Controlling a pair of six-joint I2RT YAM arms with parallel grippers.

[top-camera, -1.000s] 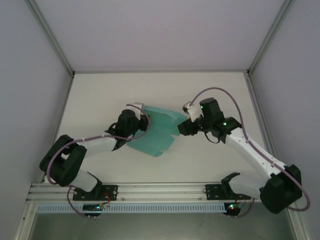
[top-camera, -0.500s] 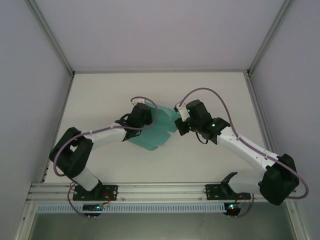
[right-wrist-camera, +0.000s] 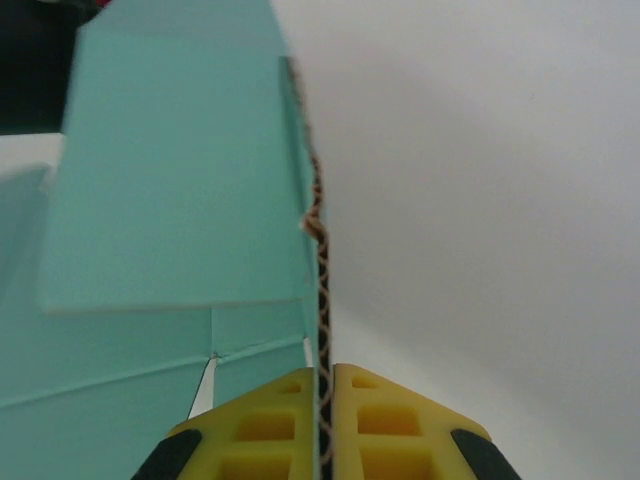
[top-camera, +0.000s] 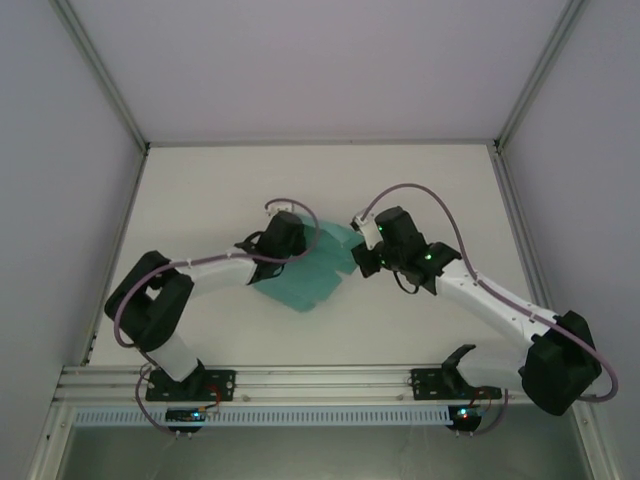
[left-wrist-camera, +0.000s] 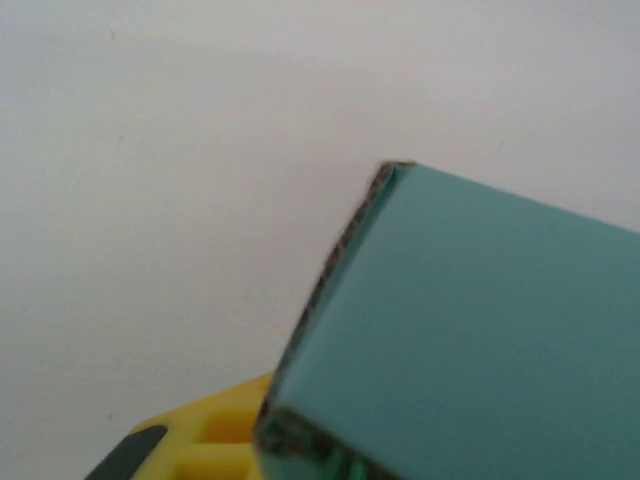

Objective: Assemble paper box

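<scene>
Jaws, R gripper (right-wrist-camera: 322, 372): together, clamped on the raw corrugated edge of the paper box (right-wrist-camera: 170, 190). In the R wrist view that edge runs straight up from between the two yellow fingers (right-wrist-camera: 255, 430).

Jaws, L gripper (top-camera: 288, 240): cannot tell whether apart or together. The L wrist view gives one yellow finger (left-wrist-camera: 205, 440) at the bottom edge, low left, w/ a teal panel in front of it. Contact not readable.

Paper box: teal card, partly folded, not flat.
- Top view: held up at mid-depth over the table (top-camera: 200, 190), slightly left of centre, between the two grippers. L gripper is over its upper left part, R gripper at its right edge.
- R wrist view: broad panel left of the clamped edge, w/ fold lines and a short slit close to the fingers.
- L wrist view: one panel tilted, corner pointing up, raw edge along its left side.

Surroundings: table surface white, matte. L arm (top-camera: 200, 275) reaches in from the near left, R arm (top-camera: 490, 300) from the near right. Each carries a looped purple cable (top-camera: 412, 186). Both bases are bolted to an aluminium rail (top-camera: 320, 378) at the near edge.
</scene>
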